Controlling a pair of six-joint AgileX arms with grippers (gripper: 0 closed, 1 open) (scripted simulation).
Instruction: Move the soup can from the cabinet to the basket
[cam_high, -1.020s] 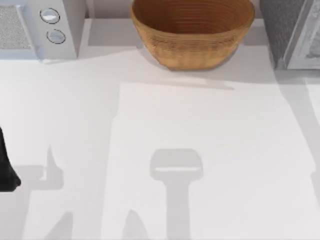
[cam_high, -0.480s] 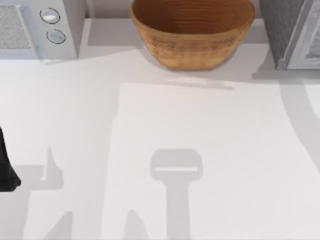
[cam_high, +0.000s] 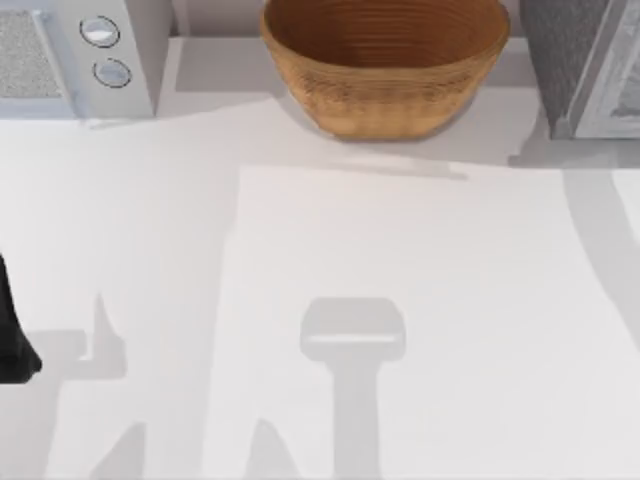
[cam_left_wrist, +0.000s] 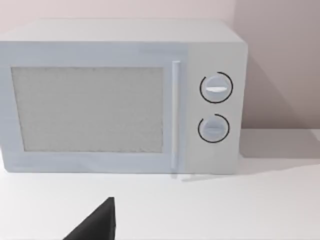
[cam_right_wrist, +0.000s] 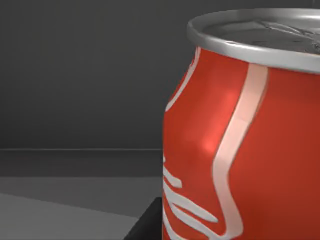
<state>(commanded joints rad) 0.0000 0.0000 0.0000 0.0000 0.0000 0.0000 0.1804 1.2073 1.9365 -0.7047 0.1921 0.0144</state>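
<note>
Table (cam_high: 400, 300) first, broad and white, and the only stir on it was shadow. Over the last second the grey patch at the foot of the cabinet (cam_high: 570, 50), up at two o'clock, crept out toward the centre, and the long band down the three o'clock edge thinned and bent. I took that for the right arm working at the cabinet, out past the frame's edge. For the task it meant the reach looked to be on and the carry not yet begun.

The basket (cam_high: 385, 70) sat at twelve o'clock, big, woven and with nothing in it, just as it was a second ago. The white appliance (cam_high: 80, 50) with its two knobs stood at ten o'clock, its door closed in the left wrist view.

The left gripper (cam_high: 10, 340) was parked at the table's eight o'clock edge, idle.

Then the prize. In the right wrist view the soup can (cam_right_wrist: 240, 150) loomed very close, upright, red with white swirling script and a silver rim, dark grey cabinet walls behind it. So it stood inside the cabinet, well apart from the basket.

A dark wedge (cam_right_wrist: 147, 222) showed just beside the can's lower side, probably part of the right gripper. Whether that gripper was open around the can, closed on it or merely near, I could not tell.
</note>
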